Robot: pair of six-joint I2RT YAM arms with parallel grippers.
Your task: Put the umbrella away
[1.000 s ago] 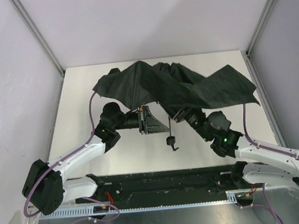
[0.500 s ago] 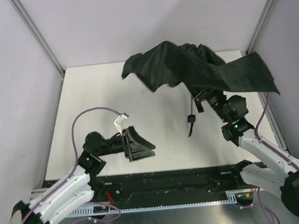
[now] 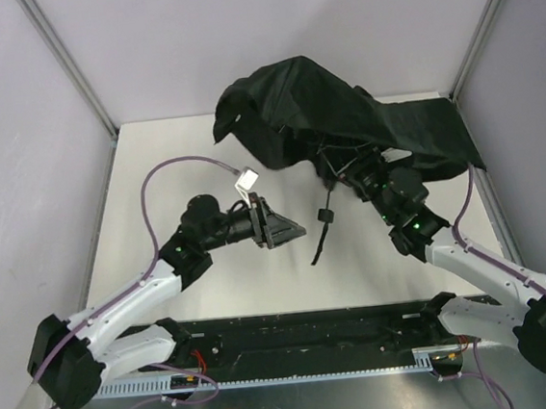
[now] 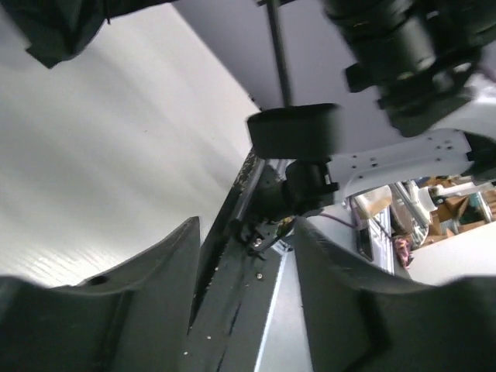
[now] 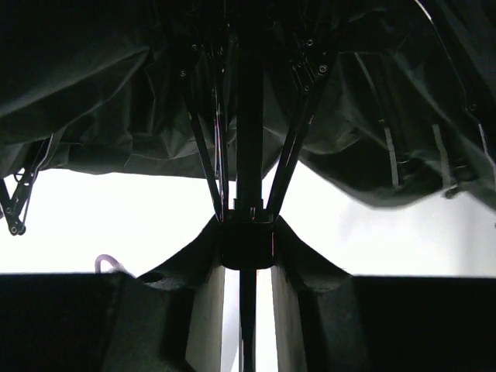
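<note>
Clamped shut on the umbrella (image 3: 382,131) with the right gripper (image 5: 248,252), pinching the thin shaft (image 5: 249,139) at the gathering of the ribs (image 5: 298,132), up-shaft from the handle (image 3: 326,216). Held clear of the table (image 3: 154,177), with the slack, half-folded canopy (image 3: 292,96) draped above and beyond the handle and over the gripping wrist. Hanging lowest of all, that handle, with the wrist strap (image 3: 318,248) dangling beneath it. Long axis: from the clamp down and toward the near-left to the handle, steeply tilted rather than level. Just left of the handle, apart from it and touching nothing, the left gripper (image 3: 290,230), fingers (image 4: 147,287) spread and empty, aimed rightward with handle and shaft ahead in its wrist view. Nearer to the handle than anything else free, so probably the one to take it. Likely next: close across the handle from the left, square to the shaft, then push along the axis toward the clamp to telescope it. Worth watching for swing, given a handle hanging free.
</note>
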